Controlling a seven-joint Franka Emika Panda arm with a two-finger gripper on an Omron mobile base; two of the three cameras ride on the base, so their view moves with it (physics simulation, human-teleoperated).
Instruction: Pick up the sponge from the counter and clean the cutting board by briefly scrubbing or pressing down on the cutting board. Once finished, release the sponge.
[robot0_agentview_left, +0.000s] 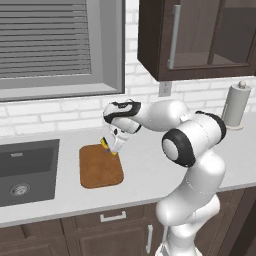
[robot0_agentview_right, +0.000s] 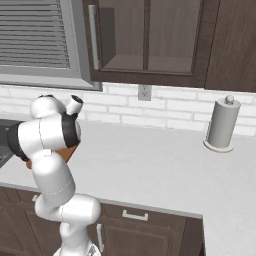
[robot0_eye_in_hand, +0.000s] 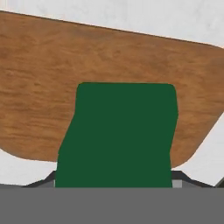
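The brown wooden cutting board (robot0_agentview_left: 100, 167) lies on the grey-white counter (robot0_agentview_left: 150, 170), just right of the sink. My gripper (robot0_agentview_left: 112, 148) is down at the board's far right corner, shut on the sponge (robot0_agentview_left: 105, 144), whose yellow edge peeks out beside the fingers. In the hand view the sponge's green face (robot0_eye_in_hand: 118, 135) sits between my gripper's (robot0_eye_in_hand: 114, 181) dark fingertips (robot0_eye_in_hand: 181, 177), with the cutting board (robot0_eye_in_hand: 52, 78) close behind it. Whether the sponge touches the wood I cannot tell. A sliver of the cutting board (robot0_agentview_right: 70, 150) shows behind the arm in the right base view.
A dark inset sink (robot0_agentview_left: 25, 170) is set into the counter left of the board. A paper towel holder (robot0_agentview_left: 236, 106) stands at the back right by the brick wall, also seen as the paper towel holder (robot0_agentview_right: 221, 123). Dark wall cabinets (robot0_agentview_left: 200, 35) hang overhead.
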